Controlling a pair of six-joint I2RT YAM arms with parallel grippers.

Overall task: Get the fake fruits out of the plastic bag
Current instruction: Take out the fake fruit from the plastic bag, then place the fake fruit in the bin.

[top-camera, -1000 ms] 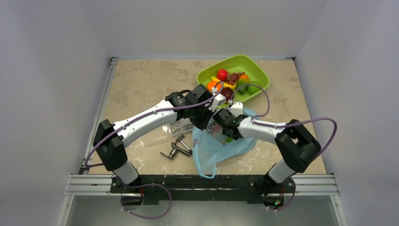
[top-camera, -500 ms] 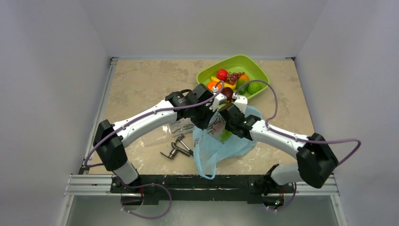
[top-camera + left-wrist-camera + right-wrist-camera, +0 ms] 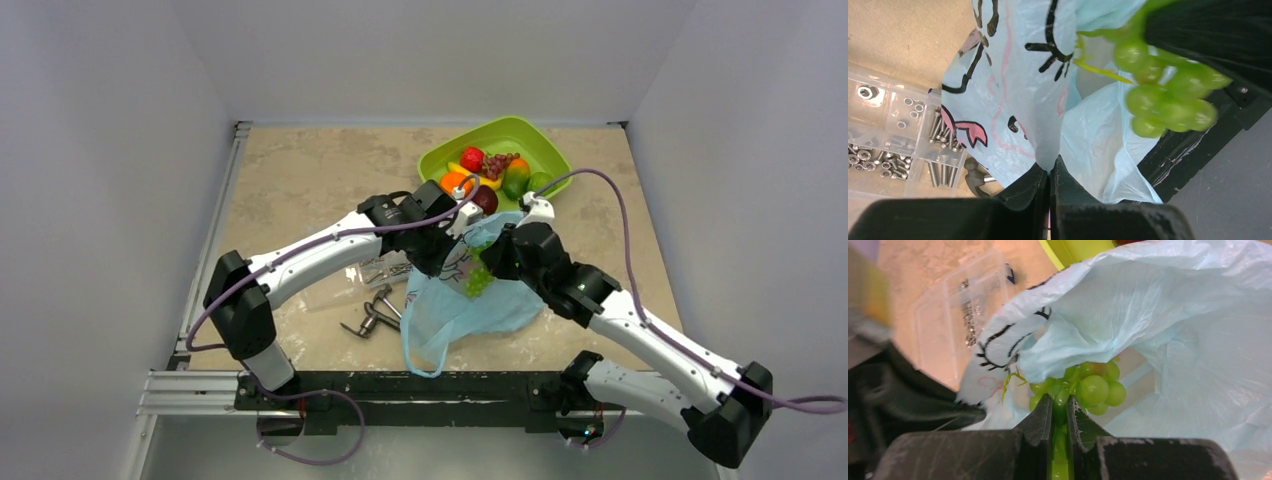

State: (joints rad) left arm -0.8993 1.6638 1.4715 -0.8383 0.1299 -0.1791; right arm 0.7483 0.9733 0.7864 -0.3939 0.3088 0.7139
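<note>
Pinched in left tool (image 3: pixel 1049 169): plastic bag (image 3: pixel 1020 100); green grapes (image 3: pixel 1160 97) beside.

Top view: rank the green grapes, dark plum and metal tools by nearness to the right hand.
1. Green grapes: gripped in the right hand, at the plastic bag's mouth.
2. Dark plum: beyond the hand, at the green tray's near edge.
3. Metal tools: left of the bag, on the table.
</note>
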